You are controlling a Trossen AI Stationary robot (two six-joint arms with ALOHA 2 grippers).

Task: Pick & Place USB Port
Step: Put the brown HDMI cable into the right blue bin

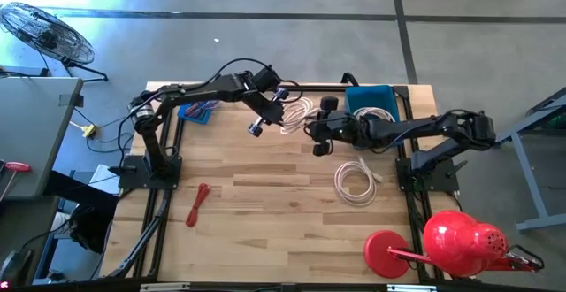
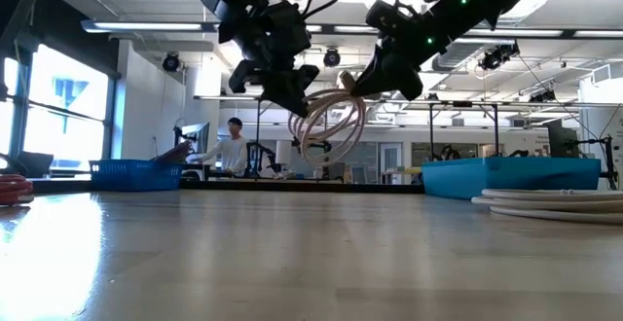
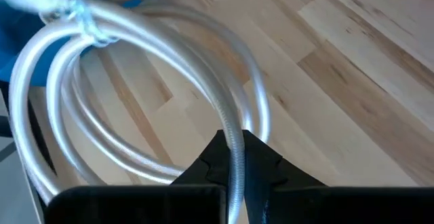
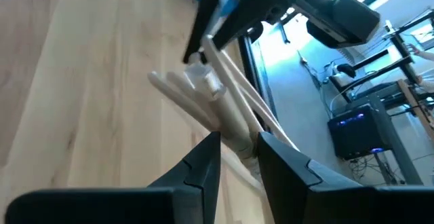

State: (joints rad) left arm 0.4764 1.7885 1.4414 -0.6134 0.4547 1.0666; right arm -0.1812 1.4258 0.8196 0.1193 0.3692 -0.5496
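From above, a coiled white cable (image 1: 296, 115) is seen held between the two arms over the far middle of the wooden table (image 1: 265, 195). The left gripper (image 1: 272, 108) is at the coil's left side and the right gripper (image 1: 311, 129) at its right side. A second white coil (image 1: 354, 182) lies flat on the table in front of the right arm, well apart from the held one. A blue bin (image 1: 371, 99) stands at the far right edge with white cable inside it; a smaller blue tray (image 1: 196, 111) sits at the far left, partly hidden by the left arm. A red cable (image 1: 198, 203) lies on the near left part of the table, and a red lamp (image 1: 451, 239) at the near right corner.

From table height, the held coil (image 2: 326, 122) is shown hanging clear of the tabletop, which the top view does not reveal. A person (image 2: 232, 151) is seen in the room behind.

In the left wrist view, the left gripper (image 3: 234, 159) is seen closed on a strand of the coil (image 3: 169, 68), and a thin tie binding the loops is shown.

In the right wrist view, the right gripper (image 4: 239, 149) is seen part open around the bundled strands (image 4: 224, 105).

No writing can be read in any view.
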